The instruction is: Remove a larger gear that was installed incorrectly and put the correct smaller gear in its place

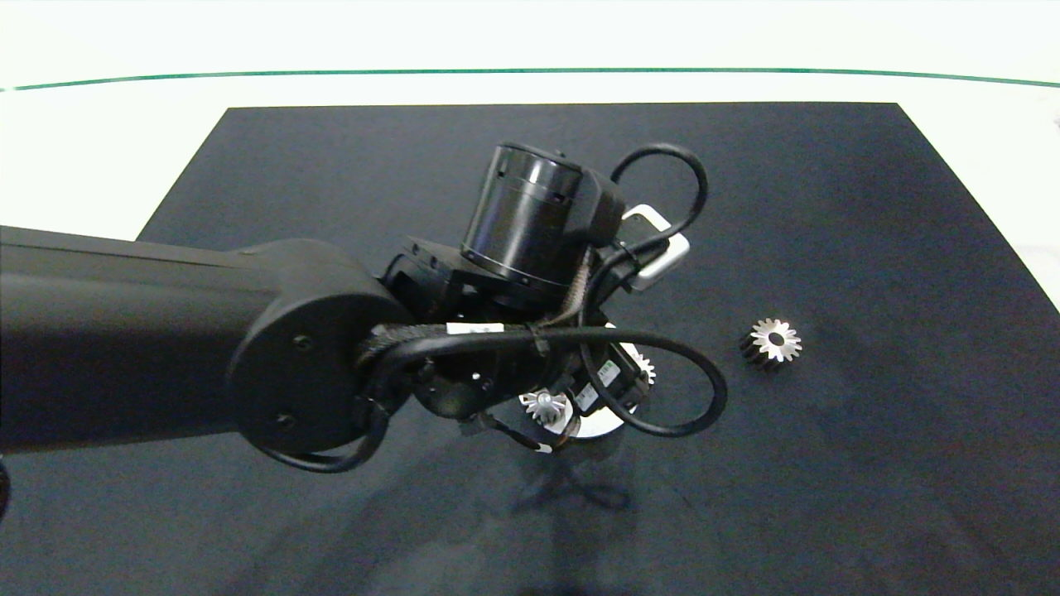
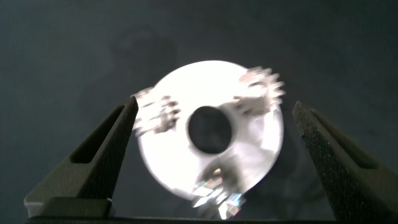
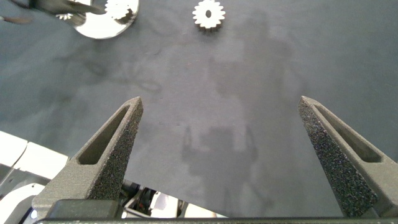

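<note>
The larger gear (image 1: 771,343), silver on top with dark sides, lies alone on the black mat (image 1: 828,207), well apart from the left fingers and off to the right of the arm in the head view. The right wrist view also shows it (image 3: 208,14), lying flat far beyond the right fingers (image 3: 99,163), which stand wide apart over bare mat with nothing between them.

A round silver disc (image 2: 214,146) with a dark centre hole sits between the left fingers (image 2: 102,155), which are spread apart on either side of it and hold nothing. 3 small gears ride on the disc: 1 just beside one finger (image 2: 154,112), 1 toward the other finger (image 2: 260,87), and 1 at the disc's near edge (image 2: 217,190). All are blurred, so which is the smaller gear cannot be told.

In the head view the left arm (image 1: 166,348) and its looping cables (image 1: 662,389) cover most of the disc (image 1: 600,424); only 2 gears (image 1: 546,406) (image 1: 644,365) peek out. The white surface (image 1: 99,157) surrounds the mat.
</note>
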